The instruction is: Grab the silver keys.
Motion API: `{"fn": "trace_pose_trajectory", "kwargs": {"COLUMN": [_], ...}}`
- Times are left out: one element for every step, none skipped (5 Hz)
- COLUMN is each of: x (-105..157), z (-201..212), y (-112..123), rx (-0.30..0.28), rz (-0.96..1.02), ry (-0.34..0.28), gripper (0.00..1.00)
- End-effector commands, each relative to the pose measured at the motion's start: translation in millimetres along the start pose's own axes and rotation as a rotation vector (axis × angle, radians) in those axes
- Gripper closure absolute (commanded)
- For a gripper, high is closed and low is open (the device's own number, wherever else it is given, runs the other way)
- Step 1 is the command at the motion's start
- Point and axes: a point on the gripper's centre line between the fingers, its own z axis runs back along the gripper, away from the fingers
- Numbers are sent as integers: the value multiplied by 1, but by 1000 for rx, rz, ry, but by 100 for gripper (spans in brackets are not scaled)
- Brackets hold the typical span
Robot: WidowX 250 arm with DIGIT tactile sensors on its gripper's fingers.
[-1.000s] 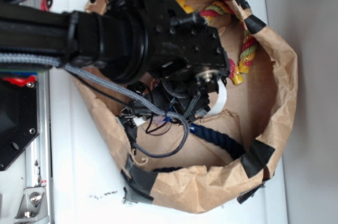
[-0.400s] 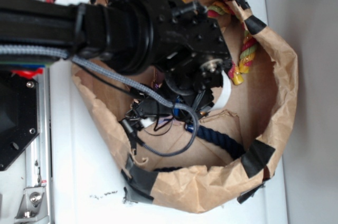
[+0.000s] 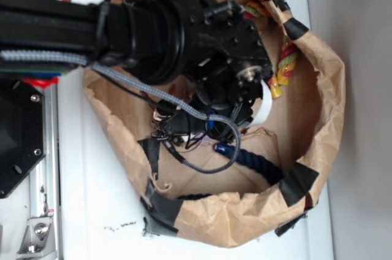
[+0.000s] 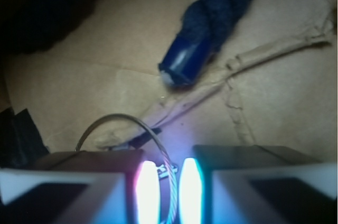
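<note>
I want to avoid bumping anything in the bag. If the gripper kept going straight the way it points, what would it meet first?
Likely the brown paper floor, just beyond the thin wire ring between the gripper fingers. The blue rope's capped end lies farther ahead; depth is uncertain.

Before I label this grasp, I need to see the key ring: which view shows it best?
The wrist view. The thin wire key ring arcs over the paper and runs down between the two lit fingers. In the exterior view the arm hides it entirely.
</note>
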Motion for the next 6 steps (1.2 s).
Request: {"fn": "trace_pose_trajectory", "kwargs": {"x": [-3, -7, -14, -25, -19, -14], "z": [21, 65, 115, 150, 144, 135], "y": [-4, -4, -12, -13, -14, -13], "rx": [53, 143, 322, 377, 388, 380], "rz": [-28, 14, 112, 341, 396, 468], "ry": [-28, -122, -232, -378, -308, -199], "gripper": [100, 100, 100, 100, 100, 100]}}
